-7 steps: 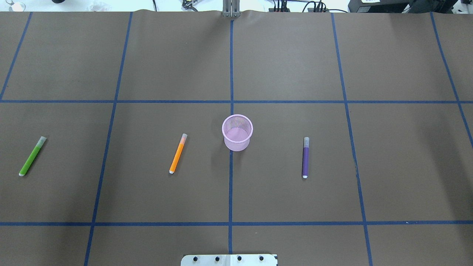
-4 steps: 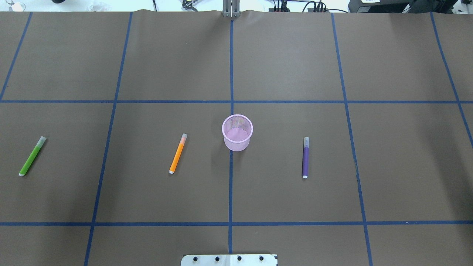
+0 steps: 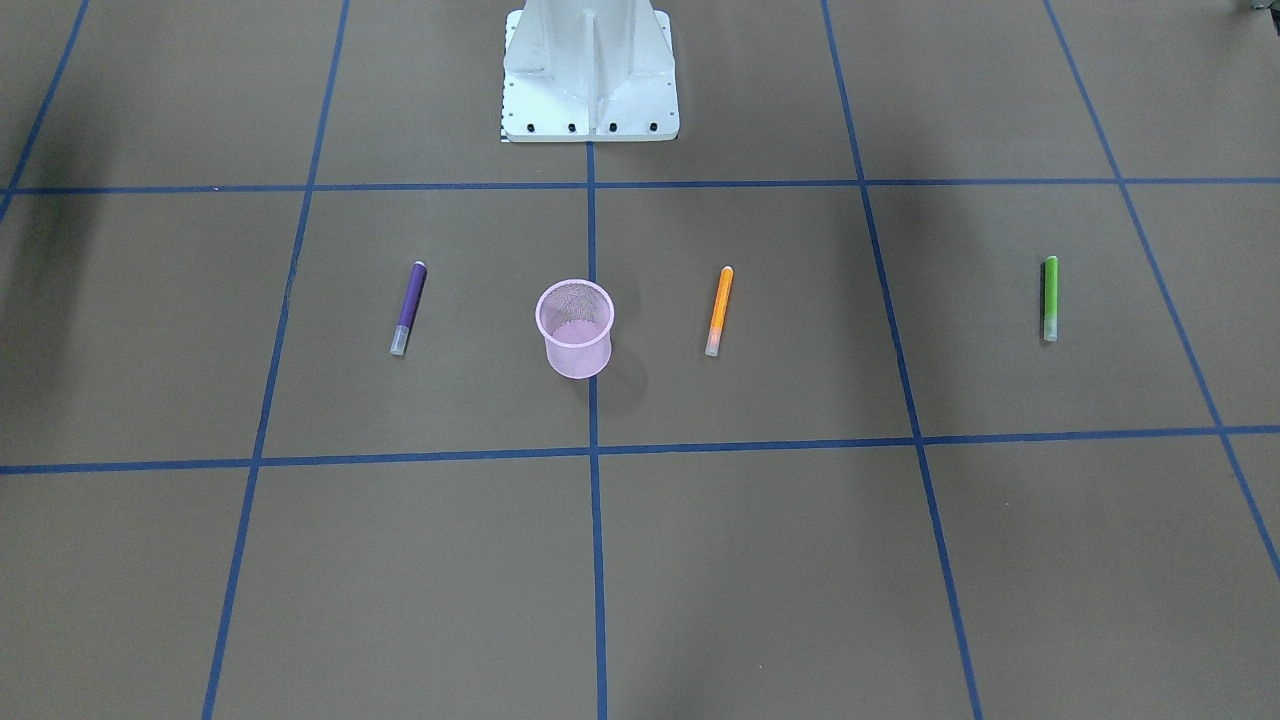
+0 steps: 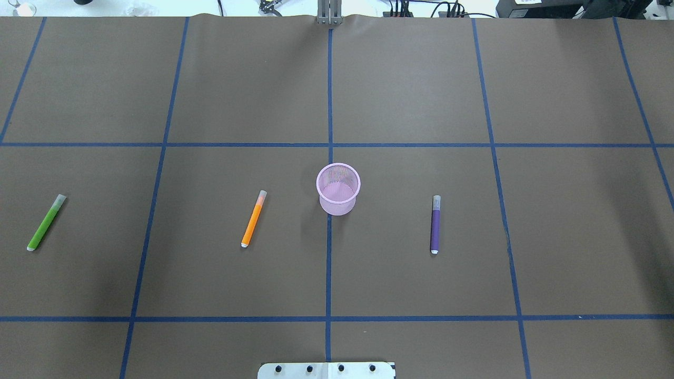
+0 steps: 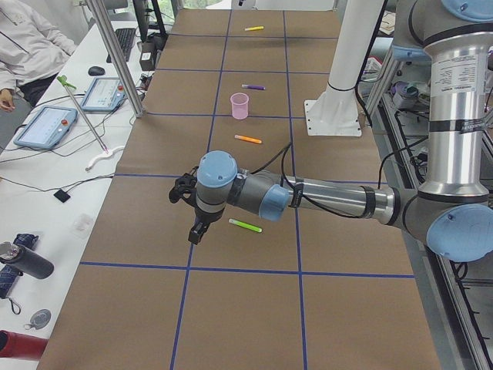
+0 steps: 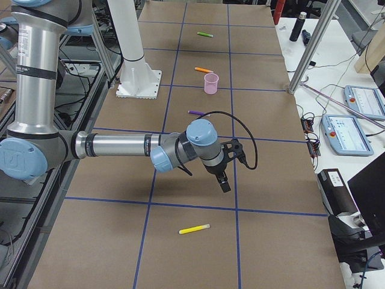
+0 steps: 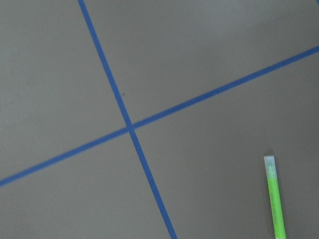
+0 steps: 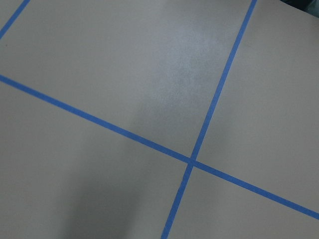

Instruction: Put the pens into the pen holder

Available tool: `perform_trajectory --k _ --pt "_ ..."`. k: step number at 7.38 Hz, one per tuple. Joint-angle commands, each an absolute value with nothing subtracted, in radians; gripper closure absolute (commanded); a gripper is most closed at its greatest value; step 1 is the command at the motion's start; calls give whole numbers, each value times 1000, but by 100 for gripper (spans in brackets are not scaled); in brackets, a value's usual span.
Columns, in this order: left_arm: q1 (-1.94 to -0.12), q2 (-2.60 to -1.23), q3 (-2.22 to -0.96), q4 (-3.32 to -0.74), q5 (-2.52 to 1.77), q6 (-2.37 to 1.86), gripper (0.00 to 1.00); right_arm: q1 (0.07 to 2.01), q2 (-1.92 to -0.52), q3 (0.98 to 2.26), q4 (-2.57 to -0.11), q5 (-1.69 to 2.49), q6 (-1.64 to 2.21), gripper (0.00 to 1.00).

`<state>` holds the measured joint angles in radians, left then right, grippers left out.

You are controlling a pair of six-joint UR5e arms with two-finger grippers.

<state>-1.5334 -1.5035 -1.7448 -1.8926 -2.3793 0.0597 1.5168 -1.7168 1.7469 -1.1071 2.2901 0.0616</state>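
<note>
The pink mesh pen holder [image 4: 337,205] stands upright at the table's middle, with no pen visible in it [image 3: 575,340]. An orange pen [image 4: 253,219] lies to its left, a purple pen [image 4: 435,225] to its right, and a green pen [image 4: 46,222] at the far left. A yellow pen [image 6: 194,229] lies near the table's right end. My left gripper [image 5: 196,231] hovers beside the green pen [image 5: 245,225]; the left wrist view shows that pen [image 7: 274,199] at its lower right. My right gripper [image 6: 224,183] hovers between the purple and yellow pens. I cannot tell whether either gripper is open.
The robot's white base plate [image 4: 326,370] sits at the near edge of the table. Metal frame posts [image 5: 115,58] [image 6: 307,54] stand along the far edge. Beyond them is a white bench with tablets [image 5: 46,127], and a seated person [image 5: 23,38].
</note>
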Motion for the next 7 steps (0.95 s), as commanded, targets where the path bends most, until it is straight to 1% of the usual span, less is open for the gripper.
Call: perform_trajectory --k 1,2,3,4,5,6,7 --pt "-1426 -1497 -1685 -2054 -2381 -20 0 1478 -1720 1741 -1043 2312 163 1" --pt "-1372 -1499 -1672 -2069 -2378 -113 0 1424 -1712 1749 -1040 2300 263 0" --pt "-1318 -1480 -1667 -2180 -2367 -303 0 1392 -1709 1750 -1040 2284 297 1" --pt "-1213 -1444 -1666 -2315 -2255 -484 0 1385 -1709 1750 -1040 2281 299 1" --pt "-1066 -1428 -1664 -2392 -2108 -638 0 1385 -1709 1750 -1039 2280 298 1" --pt "-977 -1430 -1649 -2399 -2030 -662 0 1385 -1709 1750 -1039 2279 298 1" --pt "-924 -1433 -1640 -2399 -2010 -655 6 1385 -1709 1750 -1029 2279 298 0"
